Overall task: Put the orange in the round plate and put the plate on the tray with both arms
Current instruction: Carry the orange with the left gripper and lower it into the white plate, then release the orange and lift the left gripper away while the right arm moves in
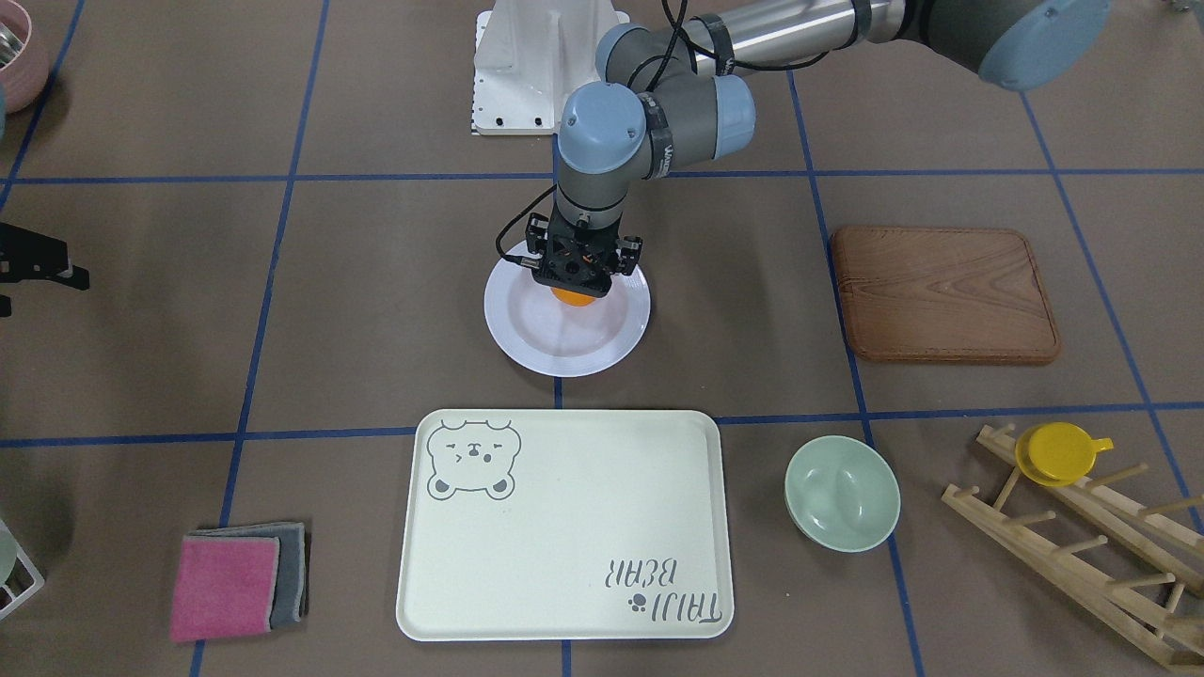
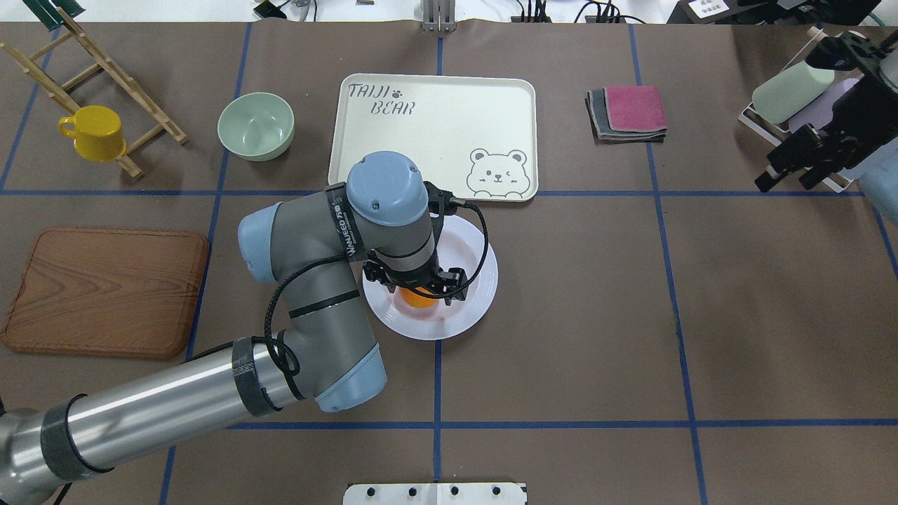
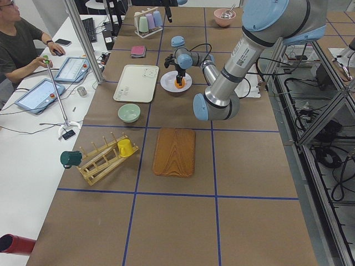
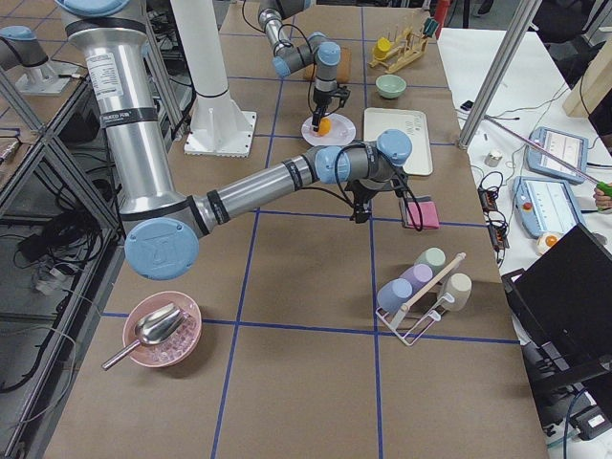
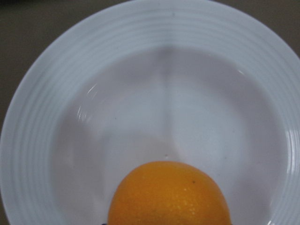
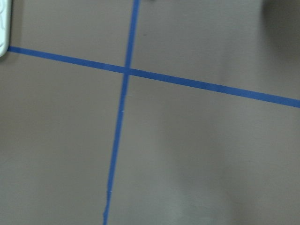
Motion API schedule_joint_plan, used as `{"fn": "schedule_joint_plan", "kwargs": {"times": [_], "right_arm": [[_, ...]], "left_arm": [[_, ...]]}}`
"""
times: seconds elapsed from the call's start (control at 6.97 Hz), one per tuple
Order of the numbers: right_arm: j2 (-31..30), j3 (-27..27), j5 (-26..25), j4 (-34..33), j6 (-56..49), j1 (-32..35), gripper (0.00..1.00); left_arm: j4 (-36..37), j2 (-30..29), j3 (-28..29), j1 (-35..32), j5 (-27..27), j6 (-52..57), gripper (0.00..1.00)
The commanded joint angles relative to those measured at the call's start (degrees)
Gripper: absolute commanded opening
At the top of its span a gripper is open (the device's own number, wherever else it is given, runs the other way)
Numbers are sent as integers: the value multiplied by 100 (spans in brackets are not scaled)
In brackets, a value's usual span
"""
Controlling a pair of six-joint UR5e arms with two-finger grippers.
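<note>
STEP: orange-into-plate, finishing | orange (image 5: pixel 168 194) is sitting low in round plate (image 1: pixel 527 331), near tray (image 1: pixel 564 527) | left claw (image 2: pixel 421 289) is straddling it, clamped or released: cannot tell | right claw (image 2: pixel 789 179) is hanging well apart, seemingly open, empty | NEXT: both claws taking opposite rims.

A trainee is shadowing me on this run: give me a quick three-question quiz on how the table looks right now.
1. True or false: the round plate already rests on the tray.
2. Which gripper hangs directly over the orange? A) left B) right C) neither
3. Fill in: the folded cloths beside the tray are pink and ____.

Key:
1. False; the plate lies on the table, apart from the tray.
2. A, the left gripper.
3. Grey.
</note>
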Motion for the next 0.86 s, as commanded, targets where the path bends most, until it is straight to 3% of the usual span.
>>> {"fn": "schedule_joint_plan", "kwargs": {"times": [0.0, 0.29, 0.72], "right_arm": [[700, -388, 569, 11, 222, -241, 100], [897, -819, 1132, 604, 223, -452, 100], [1535, -1398, 1869, 696, 223, -637, 100]], "left_arm": [[52, 51, -142, -449, -349, 236, 99], [70, 532, -482, -1116, -911, 927, 99], [70, 1053, -599, -1848, -1441, 1835, 99]]}}
